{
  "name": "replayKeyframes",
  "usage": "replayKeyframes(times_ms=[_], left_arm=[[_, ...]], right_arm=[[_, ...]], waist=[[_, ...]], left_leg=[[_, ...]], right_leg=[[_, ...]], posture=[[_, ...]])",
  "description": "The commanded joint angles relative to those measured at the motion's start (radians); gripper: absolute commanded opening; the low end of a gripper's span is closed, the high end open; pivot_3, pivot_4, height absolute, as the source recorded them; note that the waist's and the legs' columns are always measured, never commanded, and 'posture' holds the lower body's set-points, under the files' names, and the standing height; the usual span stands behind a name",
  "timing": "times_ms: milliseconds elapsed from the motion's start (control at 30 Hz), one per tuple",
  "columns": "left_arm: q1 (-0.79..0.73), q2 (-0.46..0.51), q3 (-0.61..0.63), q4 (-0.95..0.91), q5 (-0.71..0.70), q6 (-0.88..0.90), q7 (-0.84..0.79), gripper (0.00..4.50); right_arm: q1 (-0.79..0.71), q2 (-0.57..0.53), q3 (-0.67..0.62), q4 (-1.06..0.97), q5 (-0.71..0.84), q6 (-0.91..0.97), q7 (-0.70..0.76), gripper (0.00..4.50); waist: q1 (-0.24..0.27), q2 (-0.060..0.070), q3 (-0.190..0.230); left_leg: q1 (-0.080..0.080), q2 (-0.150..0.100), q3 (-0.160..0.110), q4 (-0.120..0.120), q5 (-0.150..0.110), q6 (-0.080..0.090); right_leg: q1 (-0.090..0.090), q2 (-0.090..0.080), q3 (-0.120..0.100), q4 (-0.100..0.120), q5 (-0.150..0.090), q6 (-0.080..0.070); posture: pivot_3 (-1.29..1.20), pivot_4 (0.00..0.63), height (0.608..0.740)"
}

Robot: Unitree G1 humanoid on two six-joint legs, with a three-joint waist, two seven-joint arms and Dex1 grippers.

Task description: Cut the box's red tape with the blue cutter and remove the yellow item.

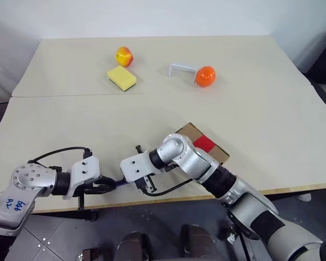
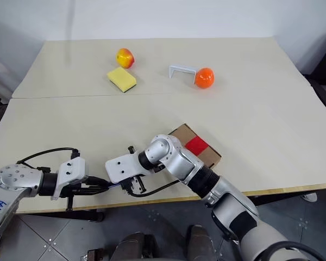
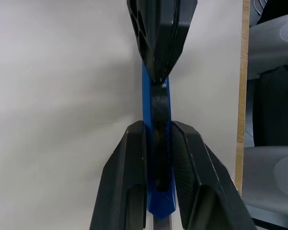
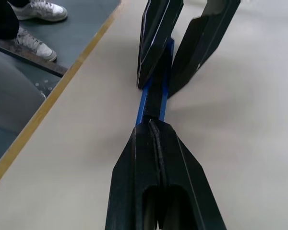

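Red tape (image 1: 204, 143) is seen uncut on the box (image 1: 191, 132) at the table's near edge, while the blue cutter (image 3: 156, 143) is clamped by the left gripper (image 3: 158, 143) and touched by the closed right gripper (image 4: 156, 127).

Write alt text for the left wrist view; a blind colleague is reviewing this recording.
The left claw grips the blue cutter between its two black fingers, above a pale tabletop. The right claw, shut, touches the cutter's far end. The table's wooden edge runs down one side.
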Motion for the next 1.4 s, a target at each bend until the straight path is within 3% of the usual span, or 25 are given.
replayKeyframes(times_ms=[33, 233, 500, 600, 700, 833, 933, 1167, 1300, 1400], left_arm=[[0.006, 0.0, 0.002, -0.022, -0.009, -0.016, -0.007, 0.43], [-0.001, -0.007, 0.003, -0.013, -0.008, -0.018, -0.002, 0.43], [-0.027, -0.059, 0.091, -0.004, -0.084, 0.017, 0.043, 0.43], [-0.03, -0.077, 0.122, -0.01, -0.109, 0.023, 0.056, 0.43], [-0.065, -0.144, 0.159, 0.011, -0.125, -0.052, 0.099, 0.43], [-0.109, -0.226, 0.161, 0.049, -0.104, -0.174, 0.133, 0.43], [-0.157, -0.315, 0.144, 0.124, -0.068, -0.343, 0.163, 0.43], [-0.242, -0.434, 0.066, 0.266, 0.034, -0.577, 0.222, 0.43], [-0.271, -0.477, 0.042, 0.322, 0.068, -0.663, 0.254, 0.43], [-0.298, -0.5, 0.031, 0.355, 0.082, -0.703, 0.28, 0.43]], right_arm=[[-0.004, 0.026, 0.018, 0.006, 0.001, -0.008, 0.006, 0.01], [-0.025, 0.021, -0.009, -0.007, 0.01, 0.001, 0.005, 0.01], [-0.081, -0.127, -0.252, -0.305, 0.241, 0.313, 0.098, 0.01], [-0.096, -0.18, -0.306, -0.338, 0.285, 0.393, 0.089, 0.01], [-0.138, -0.214, -0.403, -0.314, 0.34, 0.549, 0.025, 0.01], [-0.197, -0.261, -0.44, -0.285, 0.4, 0.727, -0.002, 0.01], [-0.305, -0.307, -0.44, -0.228, 0.459, 0.985, -0.006, 0.58], [-0.465, -0.329, -0.432, -0.084, 0.546, 1.269, -0.073, 2.92], [-0.55, -0.288, -0.417, 0.061, 0.571, 1.429, -0.144, 4.3], [-0.593, -0.244, -0.429, 0.161, 0.585, 1.458, -0.186, 4.46]], waist=[[0.0, 0.0, 0.0], [-0.001, 0.0, 0.0], [0.003, 0.0, 0.0], [0.002, 0.0, 0.0], [0.003, 0.0, 0.0], [0.002, 0.0, 0.0], [0.001, 0.0, 0.0], [0.0, -0.001, -0.001], [-0.001, -0.002, -0.001], [-0.003, -0.002, -0.001]], left_leg=[[0.0, 0.0, 0.0, 0.0, 0.0, 0.0], [0.0, 0.0, 0.0, 0.0, 0.0, 0.0], [-0.001, 0.0, -0.002, 0.001, 0.0, 0.0], [-0.001, 0.0, -0.002, 0.0, 0.0, 0.0], [-0.001, 0.0, -0.001, 0.0, 0.0, 0.0], [-0.001, 0.0, -0.001, 0.001, 0.0, 0.0], [-0.001, -0.001, -0.001, 0.0, 0.0, 0.0], [-0.001, -0.001, -0.001, 0.0, 0.0, 0.0], [-0.001, -0.001, -0.001, 0.0, 0.0, 0.0], [-0.001, -0.001, -0.001, 0.0, 0.0, 0.0]], right_leg=[[0.0, 0.0, 0.0, 0.0, 0.0, 0.0], [0.0, 0.0, 0.0, 0.0, 0.0, 0.0], [0.0, 0.0, 0.0, 0.0, 0.0, 0.0], [0.0, 0.0, 0.0, 0.0, 0.0, 0.0], [0.0, 0.0, 0.0, 0.0, 0.0, 0.0], [0.0, 0.0, 0.0, 0.0, 0.0, 0.0], [0.0, -0.001, 0.0, 0.001, 0.0, 0.0], [0.0, -0.001, -0.001, 0.001, 0.0, 0.0], [-0.001, -0.001, -0.001, 0.001, 0.0, 0.0], [-0.001, -0.001, -0.002, 0.001, 0.0, 0.0]], posture=[[0.0, 0.15, 0.74], [0.0, 0.15, 0.74], [0.0, 0.15, 0.74], [0.0, 0.15, 0.74], [0.0, 0.15, 0.74], [0.0, 0.15, 0.74], [0.0, 0.15, 0.74], [0.0, 0.15, 0.74], [0.0, 0.15, 0.74], [0.0, 0.15, 0.74]])
